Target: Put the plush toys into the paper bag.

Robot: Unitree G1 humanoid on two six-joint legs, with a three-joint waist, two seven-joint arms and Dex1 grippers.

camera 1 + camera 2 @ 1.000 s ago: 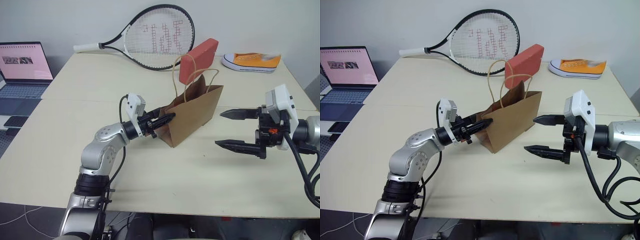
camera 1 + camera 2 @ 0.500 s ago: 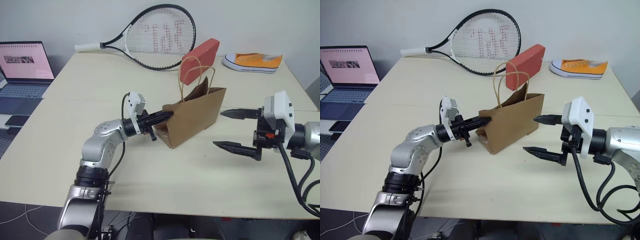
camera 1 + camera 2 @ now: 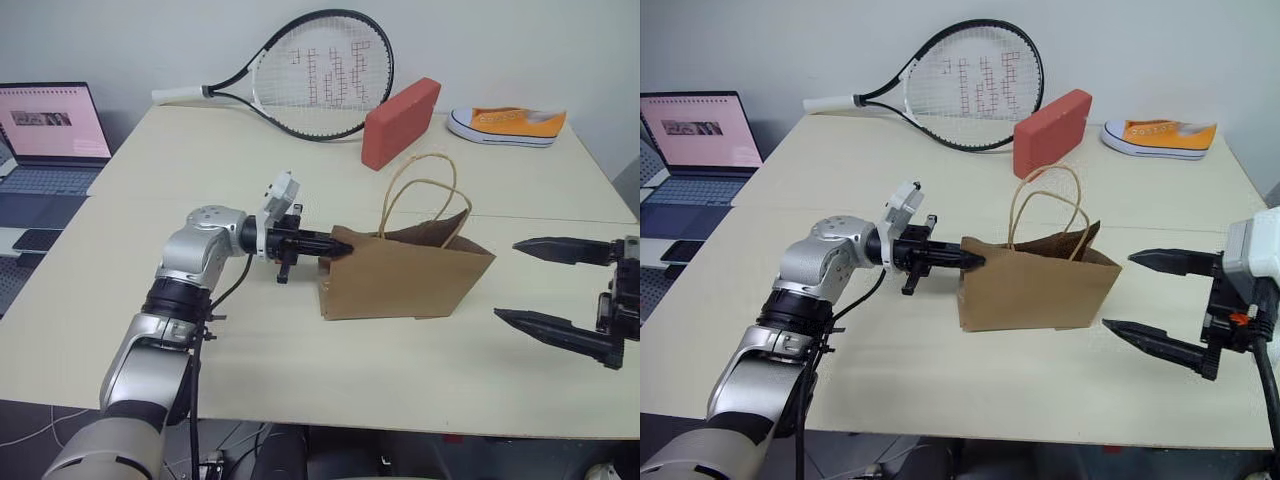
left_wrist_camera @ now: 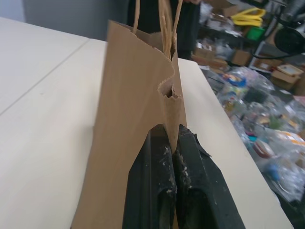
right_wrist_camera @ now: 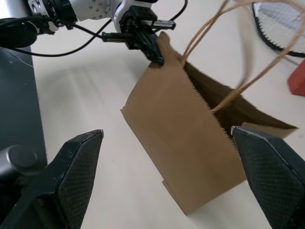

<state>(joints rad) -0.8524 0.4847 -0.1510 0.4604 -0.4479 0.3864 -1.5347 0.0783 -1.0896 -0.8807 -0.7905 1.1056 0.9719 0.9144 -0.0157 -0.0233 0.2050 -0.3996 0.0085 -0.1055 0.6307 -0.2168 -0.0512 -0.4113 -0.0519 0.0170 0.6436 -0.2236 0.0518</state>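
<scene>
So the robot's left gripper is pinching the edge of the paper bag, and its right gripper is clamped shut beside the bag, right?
Not quite. The left gripper does pinch the paper bag at its edge, but the right gripper is wide open and apart from the bag, as the right eye view shows.

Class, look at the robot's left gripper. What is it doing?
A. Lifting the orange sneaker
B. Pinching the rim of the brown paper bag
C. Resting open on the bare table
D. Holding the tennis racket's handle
B: the left gripper has its fingers shut on the top corner of the paper bag, as the left wrist view shows up close.
</scene>
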